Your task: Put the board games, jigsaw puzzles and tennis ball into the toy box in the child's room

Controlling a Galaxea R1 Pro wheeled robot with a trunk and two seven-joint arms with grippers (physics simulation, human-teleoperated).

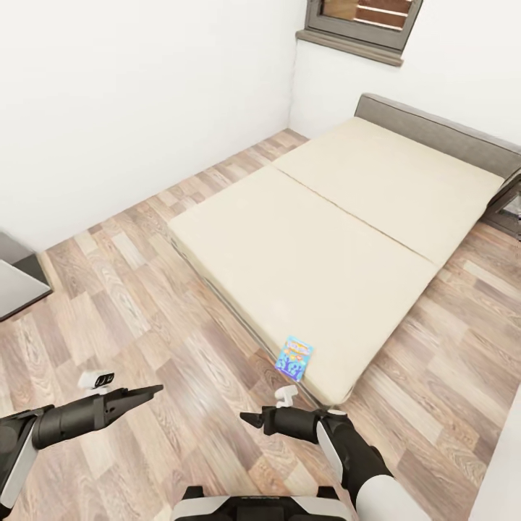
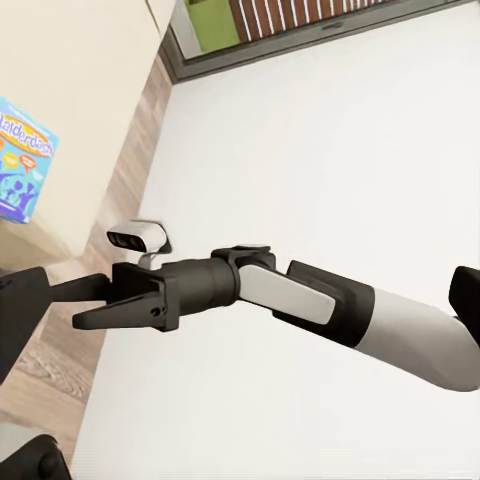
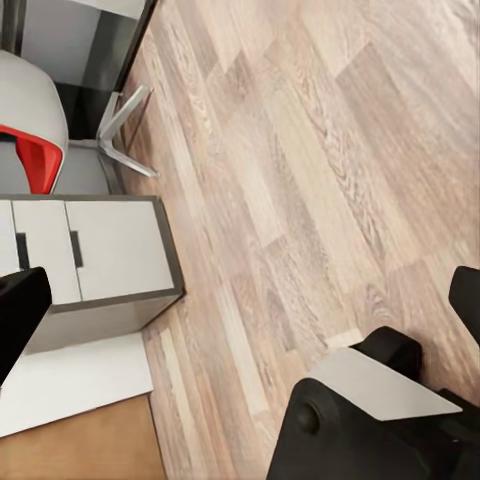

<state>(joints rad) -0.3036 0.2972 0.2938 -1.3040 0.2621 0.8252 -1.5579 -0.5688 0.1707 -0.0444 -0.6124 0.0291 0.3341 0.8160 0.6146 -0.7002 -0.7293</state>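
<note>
One board game (image 1: 294,357), the blue one with cartoon figures, lay flat on the bed (image 1: 340,224), at the near edge of the beige mattress. It also showed in the left wrist view (image 2: 24,160). The bed stood on a wood floor (image 1: 130,304) with its grey headboard (image 1: 441,134) at the far right, under one window (image 1: 362,22). Two arms reached out low and near. The left gripper (image 1: 148,392) pointed right with its fingers wide apart, holding nothing. The right gripper (image 1: 250,418) pointed left; I could not tell how its fingers stood. One white drawer unit (image 3: 90,260) and one chair with a red seat (image 3: 30,150) showed in the right wrist view.
</note>
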